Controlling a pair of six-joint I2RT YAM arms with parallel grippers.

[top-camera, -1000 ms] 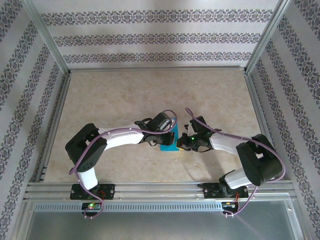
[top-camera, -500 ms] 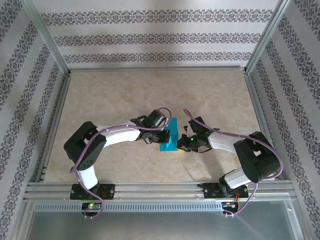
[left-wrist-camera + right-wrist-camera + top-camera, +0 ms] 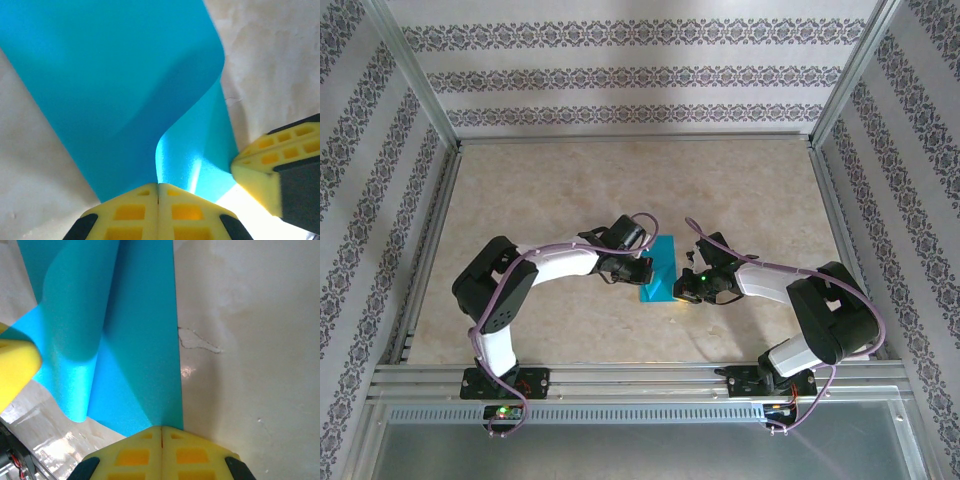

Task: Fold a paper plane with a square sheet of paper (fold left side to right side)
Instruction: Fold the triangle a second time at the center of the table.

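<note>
The teal sheet of paper [image 3: 662, 266] lies near the middle of the table [image 3: 570, 190], between the two arms. The left gripper [image 3: 647, 272] is at its left side and the right gripper [image 3: 681, 291] at its near right corner. In the left wrist view the left gripper [image 3: 158, 186] has its yellow fingers pressed together on a lifted flap of the paper [image 3: 115, 75], which curls up and over the flat layer (the bend is soft, not creased). The right gripper [image 3: 161, 429] has its fingers closed too, with their tips on the near edge of the paper [image 3: 140, 340]; whether they pinch it or only press on it I cannot tell.
</note>
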